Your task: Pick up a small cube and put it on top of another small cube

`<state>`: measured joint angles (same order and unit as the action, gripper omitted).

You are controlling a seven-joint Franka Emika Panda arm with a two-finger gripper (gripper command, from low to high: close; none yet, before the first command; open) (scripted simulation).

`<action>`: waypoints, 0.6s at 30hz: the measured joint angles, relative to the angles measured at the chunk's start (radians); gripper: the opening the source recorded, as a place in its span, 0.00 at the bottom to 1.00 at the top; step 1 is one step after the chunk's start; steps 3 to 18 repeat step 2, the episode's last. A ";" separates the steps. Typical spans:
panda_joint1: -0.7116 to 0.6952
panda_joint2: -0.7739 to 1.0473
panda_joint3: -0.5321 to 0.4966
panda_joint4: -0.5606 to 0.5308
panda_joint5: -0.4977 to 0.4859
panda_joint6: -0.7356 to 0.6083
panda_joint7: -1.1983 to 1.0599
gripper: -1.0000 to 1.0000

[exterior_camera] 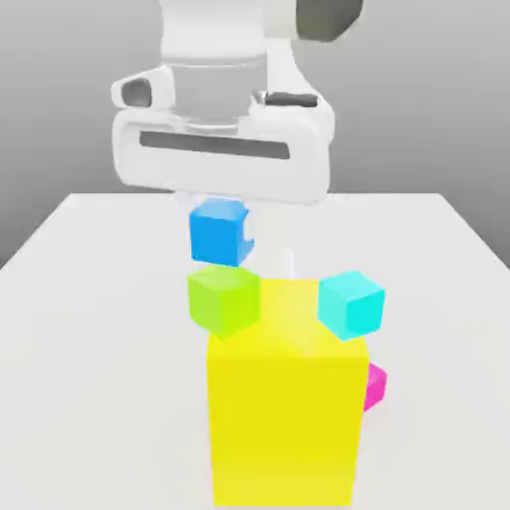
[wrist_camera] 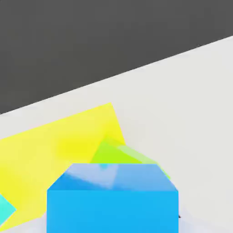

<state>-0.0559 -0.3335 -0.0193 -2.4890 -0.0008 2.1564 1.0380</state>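
We have the small bright-blue cube (exterior_camera: 221, 232) over the small lime-green cube (exterior_camera: 224, 301), contact unclear. Whether our gripper (exterior_camera: 223, 227) grips or has released it, we cannot tell; confirming release and backing away remain.

Yellow block (exterior_camera: 284, 428): upright on white surface (exterior_camera: 100, 398). Cyan cube (exterior_camera: 350, 305): at block top, exterior view's right. Magenta cube (exterior_camera: 376, 386): partly hidden by block.

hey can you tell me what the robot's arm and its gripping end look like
In the exterior view the arm is smooth, glossy white with rounded sections and some dark grey to black parts. The pincer's white housing is a wide, round-cornered block, with a long dark grey strip across its face.
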 joint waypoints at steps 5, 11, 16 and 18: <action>0.000 0.000 0.000 0.000 0.000 0.000 0.000 1.00; 0.000 0.000 0.000 0.000 0.000 0.000 0.000 1.00; 0.000 0.000 0.000 0.000 0.000 0.000 0.000 1.00; 0.000 0.000 0.000 0.000 0.000 0.000 0.000 1.00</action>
